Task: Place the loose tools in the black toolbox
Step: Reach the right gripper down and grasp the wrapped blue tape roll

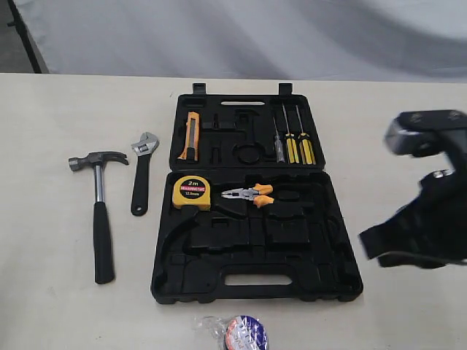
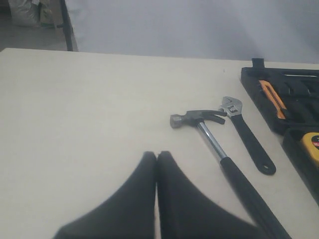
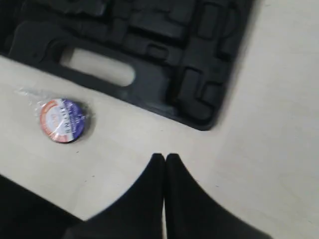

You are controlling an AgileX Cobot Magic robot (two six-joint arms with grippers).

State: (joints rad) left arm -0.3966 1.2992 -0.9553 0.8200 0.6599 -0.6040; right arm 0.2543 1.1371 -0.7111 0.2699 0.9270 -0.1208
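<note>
A smooth, pale cream bench top (image 1: 51,306) fills most of every view, matte and lightly speckled. Behind its far edge hangs a plain grey-white backdrop sheet (image 1: 255,36), faintly creased. A thin black slanting post (image 2: 67,25) stands at the far left corner, with a pale crumpled bundle (image 2: 35,12) beside it. The light is soft and even, and shadows are weak.

Yellow tape measure (image 1: 191,192) lies beside orange-handled pliers (image 1: 249,195), orange knife (image 1: 190,136) and screwdrivers (image 1: 295,142) farther back
</note>
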